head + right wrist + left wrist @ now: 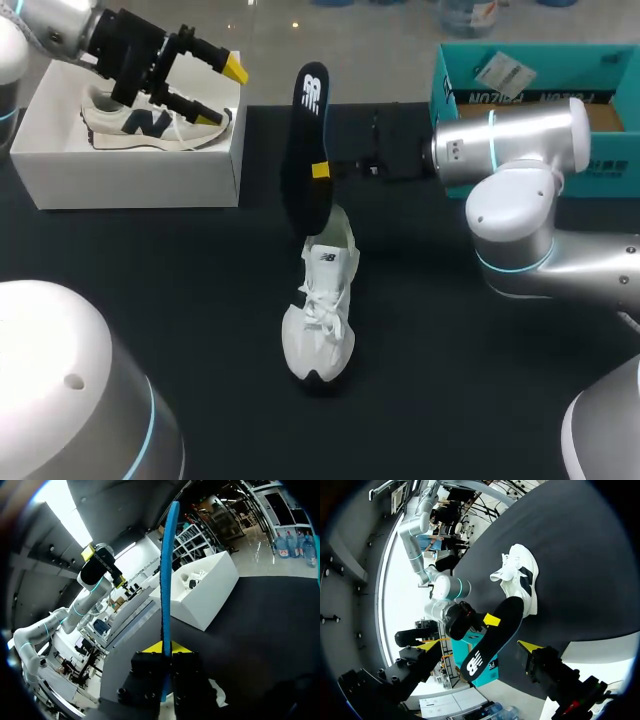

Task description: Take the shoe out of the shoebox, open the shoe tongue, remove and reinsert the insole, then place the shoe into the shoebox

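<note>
A white shoe (322,310) lies on the black table (180,270), toe toward the front edge; it also shows in the left wrist view as the white shoe (520,577). My right gripper (321,172) is shut on a black insole (303,150), which it holds on edge over the shoe's heel end. From the right wrist, the insole (167,570) is a thin blue edge rising from the right gripper (164,647). My left gripper (215,90) hangs open and empty above the white shoebox (130,180). In its own view the left gripper (479,645) faces the insole (495,635).
A second, cream-and-navy shoe (150,125) lies inside the white shoebox at the back left. A teal cardboard box (530,75) stands at the back right, behind my right arm (510,150). The white shoebox (200,592) also shows beyond the insole from the right wrist.
</note>
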`<state>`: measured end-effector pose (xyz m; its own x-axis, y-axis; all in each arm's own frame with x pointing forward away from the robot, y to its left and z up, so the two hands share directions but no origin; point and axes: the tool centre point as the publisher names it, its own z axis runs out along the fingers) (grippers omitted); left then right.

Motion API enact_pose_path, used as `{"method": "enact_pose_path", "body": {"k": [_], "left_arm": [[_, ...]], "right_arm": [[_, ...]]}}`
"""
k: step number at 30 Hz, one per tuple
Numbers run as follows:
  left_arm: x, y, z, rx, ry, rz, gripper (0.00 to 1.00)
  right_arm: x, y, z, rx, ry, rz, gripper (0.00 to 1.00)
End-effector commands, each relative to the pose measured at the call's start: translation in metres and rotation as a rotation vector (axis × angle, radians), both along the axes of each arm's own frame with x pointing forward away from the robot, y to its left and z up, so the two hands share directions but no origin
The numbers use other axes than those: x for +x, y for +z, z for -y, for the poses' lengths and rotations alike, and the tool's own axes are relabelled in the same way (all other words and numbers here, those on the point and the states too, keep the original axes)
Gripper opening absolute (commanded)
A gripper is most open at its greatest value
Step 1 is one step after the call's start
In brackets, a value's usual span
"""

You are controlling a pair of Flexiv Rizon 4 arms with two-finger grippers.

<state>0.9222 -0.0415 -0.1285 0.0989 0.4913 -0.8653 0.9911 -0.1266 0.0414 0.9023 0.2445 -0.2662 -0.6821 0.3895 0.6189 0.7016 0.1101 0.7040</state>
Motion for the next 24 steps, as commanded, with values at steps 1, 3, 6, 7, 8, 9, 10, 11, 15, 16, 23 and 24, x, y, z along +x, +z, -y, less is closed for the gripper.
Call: {"method": "enact_pose_path", "body": {"k": [1, 3, 6, 7, 8, 9, 10, 11, 15, 16, 23, 24], "left_arm": [[-0.001, 0.000, 0.000, 0.003, 0.001, 0.002, 1.00], [-0.001, 0.000, 0.000, 0.003, 0.001, 0.002, 1.00], [-0.001, 0.000, 0.000, 0.003, 0.001, 0.002, 1.00], [-0.001, 0.000, 0.000, 0.003, 0.001, 0.002, 1.00], [-0.001, 0.000, 0.000, 0.003, 0.001, 0.002, 1.00], [-0.001, 0.000, 0.000, 0.003, 0.001, 0.002, 1.00], [-0.001, 0.000, 0.000, 0.003, 0.001, 0.002, 1.00], [-0.001, 0.000, 0.000, 0.003, 0.001, 0.002, 1.00], [-0.001, 0.000, 0.000, 0.003, 0.001, 0.002, 1.00], [-0.001, 0.000, 0.000, 0.003, 0.001, 0.002, 1.00], [-0.001, 0.000, 0.000, 0.003, 0.001, 0.002, 1.00], [-0.001, 0.000, 0.000, 0.003, 0.001, 0.002, 1.00]], "right_arm": [[0.004, -0.011, -0.008, 0.006, 0.013, -0.021, 0.00], [0.000, -0.017, -0.009, 0.015, 0.011, -0.033, 0.00], [-0.004, -0.023, -0.012, 0.021, 0.012, -0.053, 0.00], [-0.007, -0.025, -0.012, 0.020, 0.010, -0.060, 0.00], [-0.009, -0.026, -0.012, 0.021, 0.008, -0.064, 0.00], [-0.011, -0.027, -0.013, 0.026, 0.004, -0.068, 0.00], [-0.013, -0.028, -0.014, 0.027, 0.002, -0.071, 0.00], [-0.016, -0.029, -0.013, 0.026, -0.001, -0.077, 0.00], [-0.022, -0.031, -0.012, 0.026, -0.009, -0.087, 0.00], [-0.023, -0.031, -0.012, 0.025, -0.010, -0.089, 0.00], [-0.028, -0.028, -0.011, 0.006, -0.005, -0.106, 0.00], [-0.027, -0.025, -0.009, -0.002, -0.009, -0.100, 0.00]]}}
